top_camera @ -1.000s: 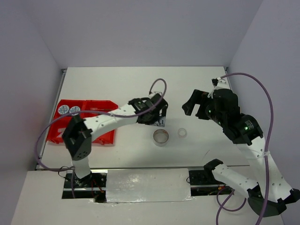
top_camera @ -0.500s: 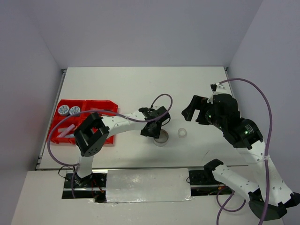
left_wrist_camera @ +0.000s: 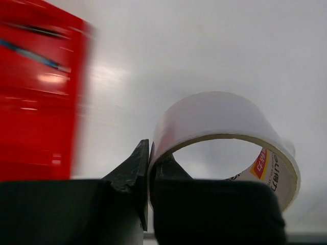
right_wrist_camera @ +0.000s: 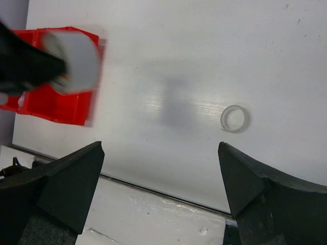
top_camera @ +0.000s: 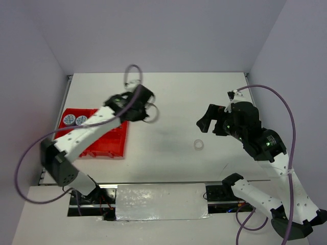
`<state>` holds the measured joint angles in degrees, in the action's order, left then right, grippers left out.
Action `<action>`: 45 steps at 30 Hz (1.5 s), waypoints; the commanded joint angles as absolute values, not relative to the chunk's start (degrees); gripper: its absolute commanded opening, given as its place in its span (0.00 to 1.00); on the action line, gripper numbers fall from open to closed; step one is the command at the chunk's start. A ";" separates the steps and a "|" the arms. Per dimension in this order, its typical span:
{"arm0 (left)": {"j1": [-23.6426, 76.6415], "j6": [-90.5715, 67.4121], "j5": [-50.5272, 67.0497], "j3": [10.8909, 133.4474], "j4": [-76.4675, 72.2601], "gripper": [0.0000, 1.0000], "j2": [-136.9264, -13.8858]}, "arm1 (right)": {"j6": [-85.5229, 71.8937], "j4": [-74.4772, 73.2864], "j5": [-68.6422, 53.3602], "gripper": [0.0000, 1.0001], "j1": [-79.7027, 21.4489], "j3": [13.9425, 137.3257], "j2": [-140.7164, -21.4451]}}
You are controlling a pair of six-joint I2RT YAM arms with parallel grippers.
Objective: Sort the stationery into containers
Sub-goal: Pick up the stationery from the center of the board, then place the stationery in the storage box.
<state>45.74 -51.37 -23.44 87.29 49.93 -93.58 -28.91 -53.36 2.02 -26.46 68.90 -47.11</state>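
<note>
My left gripper (top_camera: pixel 144 109) is shut on the wall of the grey tape ring (top_camera: pixel 151 114) and holds it in the air just right of the red tray (top_camera: pixel 112 148). In the left wrist view the gripper (left_wrist_camera: pixel 148 158) pinches the ring (left_wrist_camera: pixel 219 127) between its fingers, with the tray (left_wrist_camera: pixel 36 92) blurred at left. Two round blue-patterned tubs (top_camera: pixel 74 120) sit in the tray's far left compartment. The clear tape ring (top_camera: pixel 199 145) lies on the table. My right gripper (top_camera: pixel 207 121) hangs open and empty above it; its wrist view shows the gripper (right_wrist_camera: pixel 161 148) and the clear ring (right_wrist_camera: pixel 234 118).
The grey ring's shadow (right_wrist_camera: pixel 173 102) falls on the white table between tray and clear ring. A silver strip (top_camera: pixel 161 201) runs along the near edge between the arm bases. Walls close the table at the back and both sides.
My left gripper has shut on the grey tape ring, lifted it off the middle of the table and swung it left and back toward the tray. The right arm has barely moved.
</note>
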 commanded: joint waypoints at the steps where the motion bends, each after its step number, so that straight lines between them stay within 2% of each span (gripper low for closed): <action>1: 33.62 -53.27 -33.75 83.43 61.43 0.00 -83.95 | -28.65 -49.49 0.26 1.00 -26.19 68.21 -47.20; 8: 15.84 -49.05 -32.09 65.07 60.12 0.02 -67.43 | -27.60 -47.90 -1.93 1.00 -26.19 68.38 -49.04; 15: 4.76 -44.48 -27.25 54.94 52.65 0.17 -64.69 | -27.69 -45.00 -5.80 1.00 -26.28 68.73 -51.68; 23: 4.13 -44.65 -23.38 51.68 46.06 0.27 -66.53 | -26.90 -44.30 -7.12 1.00 -26.19 69.52 -53.00; 31: 4.22 -45.26 -22.85 51.24 46.76 0.44 -66.36 | -26.19 -44.91 -6.50 1.00 -26.19 69.26 -52.47; 34: 4.22 -45.53 -22.33 49.92 46.41 0.55 -65.66 | -26.19 -44.65 -6.68 1.00 -26.10 68.91 -52.38; 35: 4.13 -45.61 -21.98 49.40 46.41 0.66 -65.48 | -26.28 -44.39 -6.85 1.00 -26.28 68.73 -52.38; 37: 4.22 -45.53 -21.80 50.09 46.76 0.73 -65.04 | -26.28 -44.21 -7.12 1.00 -26.28 68.73 -52.65; 38: 4.22 -45.18 -21.54 50.36 46.67 0.80 -64.78 | -26.37 -44.12 -7.12 1.00 -26.19 68.82 -52.73; 40: 4.22 -43.69 -21.36 51.84 46.23 0.83 -64.60 | -26.28 -43.95 -7.03 1.00 -26.19 68.82 -53.09; 45: 5.62 -41.84 -21.27 57.46 47.90 0.83 -66.97 | -26.89 -42.98 -7.73 1.00 -26.19 68.20 -53.96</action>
<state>4.73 -43.55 -21.45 52.56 47.72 -66.70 -27.20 -46.22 -6.94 -26.41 68.40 -53.54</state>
